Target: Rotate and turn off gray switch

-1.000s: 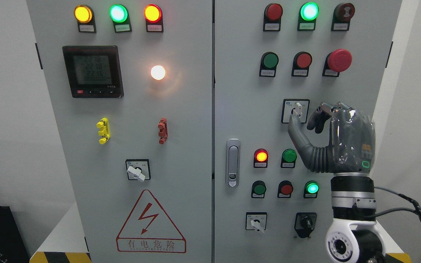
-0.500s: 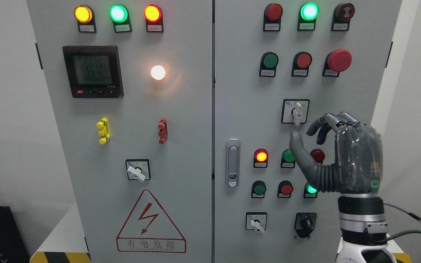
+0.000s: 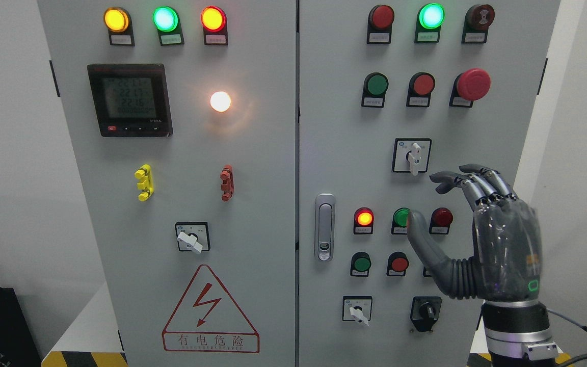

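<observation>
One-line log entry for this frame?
right hand: open, off gray switch | gray switch: handle vertical | left hand: not in view

A single head camera looks down at the grey control cabinet (image 3: 252,168), close enough that its two doors fill most of the frame and their top and bottom are cut off. White wall shows on both sides, and the right robot hand (image 3: 477,239) rises from the lower right.

Electrical room: switchgear cabinet (image 3: 252,204), indicator lamps (image 3: 164,19).
</observation>
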Robot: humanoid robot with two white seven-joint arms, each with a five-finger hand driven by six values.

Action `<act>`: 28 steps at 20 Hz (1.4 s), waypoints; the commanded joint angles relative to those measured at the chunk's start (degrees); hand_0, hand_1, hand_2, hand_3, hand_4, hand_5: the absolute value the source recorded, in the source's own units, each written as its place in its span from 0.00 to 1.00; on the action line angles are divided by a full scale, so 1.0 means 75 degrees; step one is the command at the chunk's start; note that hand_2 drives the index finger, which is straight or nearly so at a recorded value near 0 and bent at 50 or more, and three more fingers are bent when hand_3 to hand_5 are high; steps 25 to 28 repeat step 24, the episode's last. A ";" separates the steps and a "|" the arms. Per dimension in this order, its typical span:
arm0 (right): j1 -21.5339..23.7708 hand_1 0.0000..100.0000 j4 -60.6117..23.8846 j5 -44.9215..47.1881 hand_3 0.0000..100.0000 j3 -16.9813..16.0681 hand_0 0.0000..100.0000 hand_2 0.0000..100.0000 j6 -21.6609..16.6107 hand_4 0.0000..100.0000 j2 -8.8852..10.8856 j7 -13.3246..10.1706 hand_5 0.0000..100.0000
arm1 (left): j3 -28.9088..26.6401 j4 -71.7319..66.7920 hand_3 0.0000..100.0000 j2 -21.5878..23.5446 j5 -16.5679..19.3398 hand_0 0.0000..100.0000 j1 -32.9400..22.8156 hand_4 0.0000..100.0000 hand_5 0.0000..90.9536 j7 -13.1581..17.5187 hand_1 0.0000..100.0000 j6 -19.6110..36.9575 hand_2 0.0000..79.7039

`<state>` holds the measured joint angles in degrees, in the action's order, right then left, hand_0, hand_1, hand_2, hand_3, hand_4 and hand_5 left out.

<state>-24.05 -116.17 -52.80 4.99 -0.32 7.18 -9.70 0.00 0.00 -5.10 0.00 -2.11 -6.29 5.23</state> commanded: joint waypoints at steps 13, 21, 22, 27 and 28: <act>0.0500 0.35 -0.0448 -0.0003 0.06 -0.0548 0.27 0.02 -0.0344 0.00 0.0097 -0.0042 0.00 | -0.0246 -0.0176 0.00 0.0000 0.0059 0.12 0.0001 0.00 0.00 0.0007 0.39 -0.0006 0.00; 0.0511 0.37 -0.0448 -0.0003 0.08 -0.0572 0.26 0.03 -0.0356 0.00 0.0085 -0.0066 0.00 | -0.0246 -0.0176 0.00 0.0000 0.0059 0.12 0.0001 0.00 0.00 -0.0005 0.39 -0.0006 0.00; 0.0511 0.37 -0.0448 -0.0003 0.09 -0.0572 0.26 0.03 -0.0367 0.00 0.0085 -0.0066 0.00 | -0.0246 -0.0176 0.00 0.0000 0.0059 0.12 0.0001 0.00 0.00 -0.0005 0.39 -0.0006 0.00; 0.0511 0.37 -0.0448 -0.0003 0.09 -0.0572 0.27 0.04 -0.0367 0.00 0.0085 -0.0066 0.00 | -0.0246 -0.0176 0.00 0.0000 0.0059 0.12 0.0001 0.00 0.00 0.0007 0.39 -0.0006 0.00; 0.0511 0.37 -0.0448 -0.0003 0.09 -0.0572 0.27 0.04 -0.0367 0.00 0.0085 -0.0066 0.00 | -0.0246 -0.0176 0.00 0.0000 0.0059 0.12 0.0001 0.00 0.00 0.0007 0.39 -0.0006 0.00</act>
